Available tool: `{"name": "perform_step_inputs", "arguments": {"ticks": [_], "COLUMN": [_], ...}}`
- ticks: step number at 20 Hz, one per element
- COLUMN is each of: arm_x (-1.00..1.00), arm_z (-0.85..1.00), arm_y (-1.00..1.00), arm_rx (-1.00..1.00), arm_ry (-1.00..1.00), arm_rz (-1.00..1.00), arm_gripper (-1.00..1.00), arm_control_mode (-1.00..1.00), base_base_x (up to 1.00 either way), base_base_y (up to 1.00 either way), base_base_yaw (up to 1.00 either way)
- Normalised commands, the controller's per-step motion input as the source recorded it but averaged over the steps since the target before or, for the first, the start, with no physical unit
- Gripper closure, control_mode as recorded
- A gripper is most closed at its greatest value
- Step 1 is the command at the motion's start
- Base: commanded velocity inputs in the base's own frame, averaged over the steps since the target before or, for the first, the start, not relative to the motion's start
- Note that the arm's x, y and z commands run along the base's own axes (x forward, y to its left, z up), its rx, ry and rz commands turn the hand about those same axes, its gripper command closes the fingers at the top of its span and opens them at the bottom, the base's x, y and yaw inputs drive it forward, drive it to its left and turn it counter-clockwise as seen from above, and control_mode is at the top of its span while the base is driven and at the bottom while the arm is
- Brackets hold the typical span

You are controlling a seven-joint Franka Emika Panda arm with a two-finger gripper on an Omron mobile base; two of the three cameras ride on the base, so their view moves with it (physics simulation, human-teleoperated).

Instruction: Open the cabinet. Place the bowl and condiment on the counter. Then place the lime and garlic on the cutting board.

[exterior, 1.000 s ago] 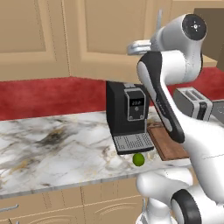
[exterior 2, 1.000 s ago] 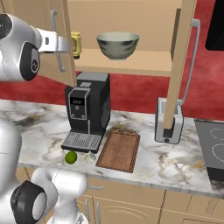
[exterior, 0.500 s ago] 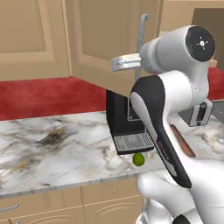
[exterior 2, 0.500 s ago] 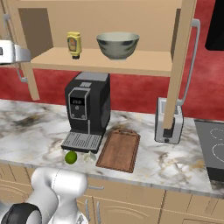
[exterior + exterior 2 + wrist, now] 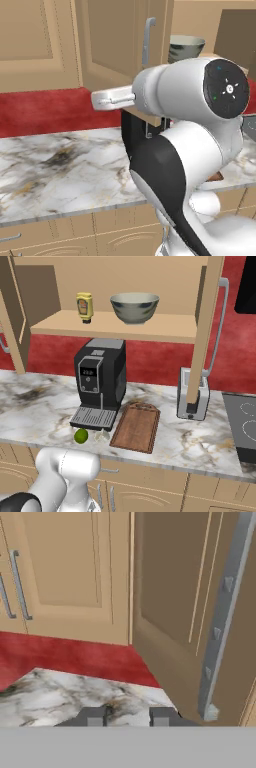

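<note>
The cabinet [image 5: 120, 286] doors stand swung wide, so the shelf is reachable. The gripper [image 5: 124, 716] hangs open and empty just left of the left door's handle [image 5: 222, 617]. The bowl [image 5: 134, 307] and condiment [image 5: 84, 306] wait on that shelf, well beyond the door — lime [image 5: 81, 435] by the cutting board [image 5: 136, 426].

one bowl [image 5: 134, 307], one condiment [image 5: 84, 305], one lime [image 5: 81, 435]

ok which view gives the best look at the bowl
The right base view: the bowl sits whole and unobstructed on the open cabinet shelf, right of the condiment. In the left base view the bowl peeks out above the arm, partly hidden by the door. The hand view faces the cabinet doors and counter instead.
</note>
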Motion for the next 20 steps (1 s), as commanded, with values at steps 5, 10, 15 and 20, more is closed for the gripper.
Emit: {"name": "perform_step_inputs", "arguments": {"ticks": [5,10,15,20], "arm_x": [-0.7,0.02,0.44,0.41], "arm_z": [0.51,0.41,0.03,-0.05], "arm_y": [-0.71,-0.95,-0.99,-0.88], "arm_rx": [0.18,0.29,0.39,0.42], "arm_ry": [0.04,0.1,0.12,0.08], "arm_rz": [-0.05,-0.01,0.0,0.07], "arm_gripper": [-1.0,-1.0,-1.0,-1.0], "arm_control_mode": [-1.0,-1.0,-1.0,-1.0], "base_base_x": [0.0,0.0,0.0,0.0], "base_base_y": [0.0,0.0,0.0,0.0], "base_base_yaw": [0.0,0.0,0.0,0.0]}}
